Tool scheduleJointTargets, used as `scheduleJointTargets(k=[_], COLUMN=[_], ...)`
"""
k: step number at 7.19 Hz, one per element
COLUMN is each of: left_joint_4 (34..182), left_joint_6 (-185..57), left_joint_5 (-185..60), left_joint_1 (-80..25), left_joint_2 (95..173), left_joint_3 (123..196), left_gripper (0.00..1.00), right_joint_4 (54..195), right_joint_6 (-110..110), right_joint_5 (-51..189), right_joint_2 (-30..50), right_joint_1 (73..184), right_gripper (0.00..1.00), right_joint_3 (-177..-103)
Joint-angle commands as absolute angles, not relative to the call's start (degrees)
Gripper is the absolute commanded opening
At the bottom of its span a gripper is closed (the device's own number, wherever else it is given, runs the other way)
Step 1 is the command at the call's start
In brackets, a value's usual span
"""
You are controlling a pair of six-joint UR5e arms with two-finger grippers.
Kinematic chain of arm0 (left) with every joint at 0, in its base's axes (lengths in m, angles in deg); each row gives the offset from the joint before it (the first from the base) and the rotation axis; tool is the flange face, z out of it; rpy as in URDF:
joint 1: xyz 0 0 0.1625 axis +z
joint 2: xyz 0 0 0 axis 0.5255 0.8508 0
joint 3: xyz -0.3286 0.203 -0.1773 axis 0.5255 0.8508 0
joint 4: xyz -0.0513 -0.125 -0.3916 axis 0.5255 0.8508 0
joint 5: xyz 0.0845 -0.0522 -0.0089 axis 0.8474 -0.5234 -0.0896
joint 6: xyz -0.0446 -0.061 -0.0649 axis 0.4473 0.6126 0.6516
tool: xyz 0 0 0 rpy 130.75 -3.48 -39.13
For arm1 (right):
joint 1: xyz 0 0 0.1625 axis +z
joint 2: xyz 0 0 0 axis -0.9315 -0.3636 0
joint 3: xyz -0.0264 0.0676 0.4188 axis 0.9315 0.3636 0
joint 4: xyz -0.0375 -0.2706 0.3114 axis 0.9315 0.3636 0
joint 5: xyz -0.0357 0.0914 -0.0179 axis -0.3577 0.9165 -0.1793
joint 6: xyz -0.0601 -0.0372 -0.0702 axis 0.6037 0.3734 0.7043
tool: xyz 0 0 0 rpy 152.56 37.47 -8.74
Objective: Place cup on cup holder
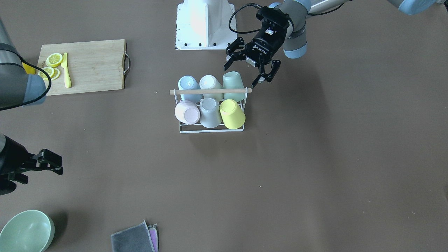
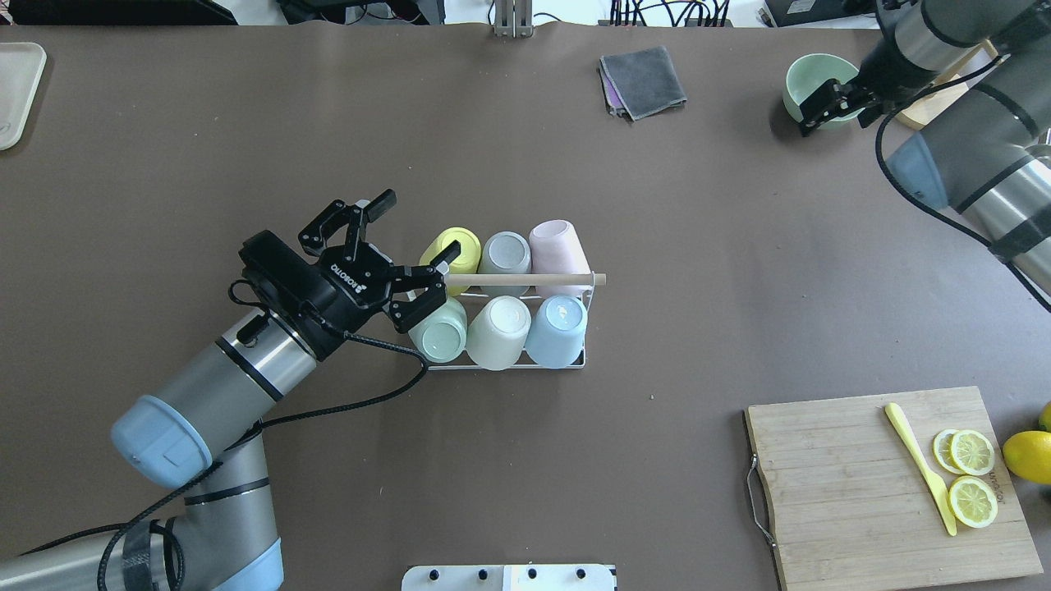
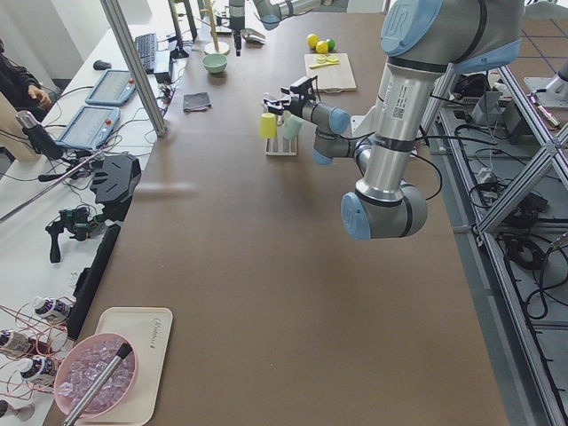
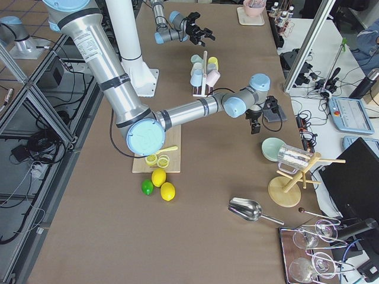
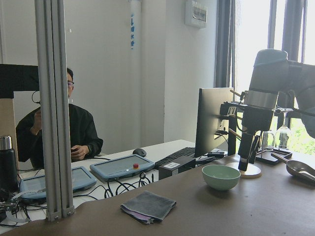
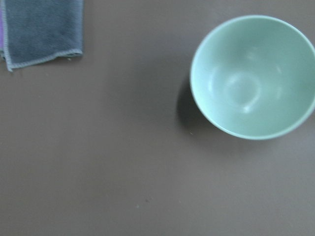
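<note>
My left end effector (image 2: 417, 228), spread wide and empty, hovers beside the mint cup (image 2: 439, 332) on the cup holder (image 2: 509, 366); a careless move could snag the handle (image 2: 525, 280) and tip it.

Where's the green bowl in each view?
Front-facing: bowl bottom left.
Overhead: bowl top right.
Left: bowl far end, top.
Right: bowl right of centre.
Left wrist: bowl centre right.
Right wrist: bowl upper right.
Landmark: grey cloth near it.
</note>
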State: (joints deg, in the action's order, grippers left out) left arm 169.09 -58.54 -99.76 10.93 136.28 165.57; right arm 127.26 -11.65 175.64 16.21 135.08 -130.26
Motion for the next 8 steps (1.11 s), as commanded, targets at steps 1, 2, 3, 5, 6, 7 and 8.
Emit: scheduleJointTargets(k=[1, 2, 3, 5, 6, 7, 8], left_joint_4=[162.37, 159.96, 155.67, 142.33, 140.27, 137.99, 134.83], left_joint_6=[-57.71, -55.61, -54.46, -54.54, -54.54, -54.45, -53.84], left_joint_5=[-106.94, -106.96, -107.30, -110.64, -112.39, -119.37, -127.88], left_joint_1=[2.22, -0.52, -4.03, -5.03, -5.30, -8.78, -13.86], left_joint_2=[133.12, 131.55, 131.36, 129.53, 124.12, 119.71, 116.88], left_joint_3=[167.45, 166.75, 165.79, 166.04, 166.22, 166.57, 167.44], left_gripper=[0.98, 0.98, 0.98, 0.98, 0.98, 0.98, 0.98], right_joint_4=[144.21, 146.88, 146.74, 146.47, 146.47, 146.38, 146.30], right_joint_6=[-11.57, -10.96, -10.34, 0.40, 4.65, 5.83, 10.45], right_joint_5=[176.76, 177.11, 178.25, 177.82, 177.47, 177.38, 177.03], right_joint_2=[11.11, 7.00, 1.30, -7.07, -9.89, -12.36, -13.08], right_joint_1=[141.07, 143.80, 146.87, 152.32, 154.70, 156.29, 157.09], right_gripper=[1.00, 1.00, 1.00, 1.00, 1.00, 1.00, 1.00], right_joint_3=[-140.31, -143.57, -146.12, -146.16, -145.98, -145.80, -144.67])
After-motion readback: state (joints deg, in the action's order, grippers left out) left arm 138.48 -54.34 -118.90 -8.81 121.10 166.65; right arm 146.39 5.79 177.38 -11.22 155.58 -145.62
